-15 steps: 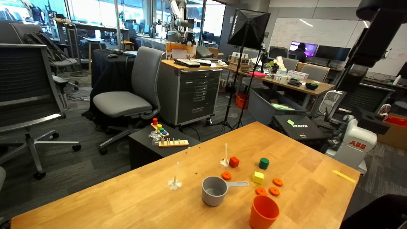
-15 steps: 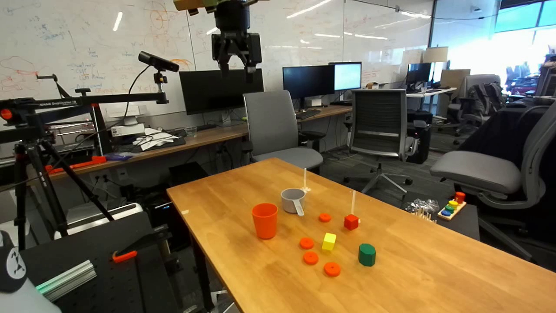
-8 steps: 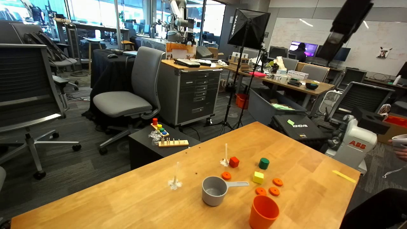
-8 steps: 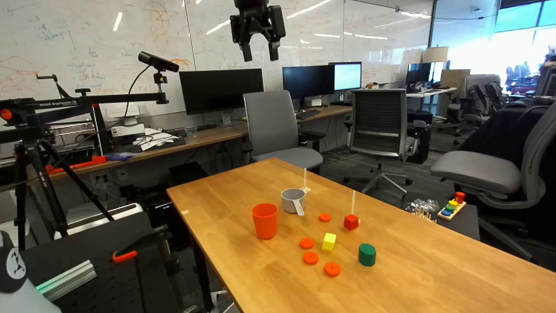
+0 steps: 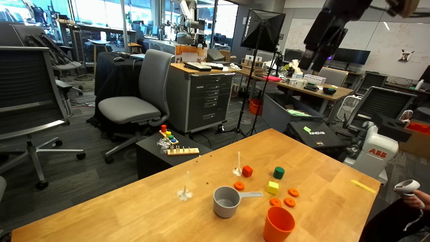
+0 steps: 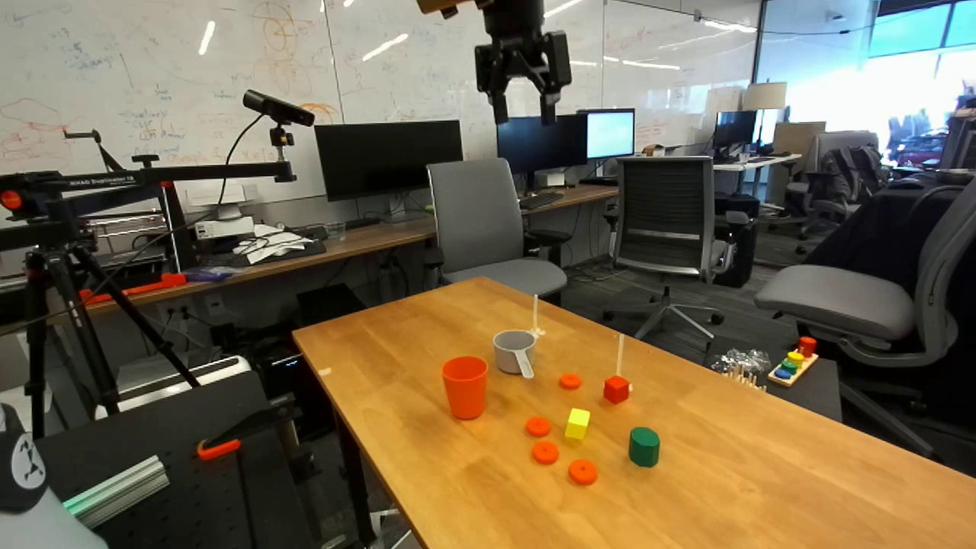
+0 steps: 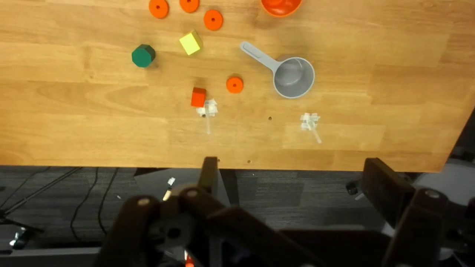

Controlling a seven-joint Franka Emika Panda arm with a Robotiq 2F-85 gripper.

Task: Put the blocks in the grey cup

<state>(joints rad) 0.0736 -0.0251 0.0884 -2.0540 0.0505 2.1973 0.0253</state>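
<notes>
The grey cup (image 7: 294,78) stands upright on the table, its handle pointing to the upper left in the wrist view; nothing shows inside it. To its left lie a red cube (image 7: 198,97), a yellow cube (image 7: 190,43) and a green many-sided block (image 7: 143,55). One flat orange disc (image 7: 234,85) lies between the red cube and the cup, and several more orange discs (image 6: 545,453) sit beyond the yellow cube. High above the table, my gripper (image 6: 524,118) points down, open, with its fingers (image 7: 209,174) wide apart and nothing between them.
A taller orange cup (image 6: 466,393) stands near the grey cup. Two thin upright sticks, a stick (image 5: 187,181) and another stick (image 5: 239,160), are taped to the table; the red cube is right beside one. A person's hand (image 5: 416,200) holds a controller beside the table.
My gripper has swung over towards the table, moving right in an exterior view and entering further from the upper right in another. It has stayed open. Blocks and cups have not moved.
</notes>
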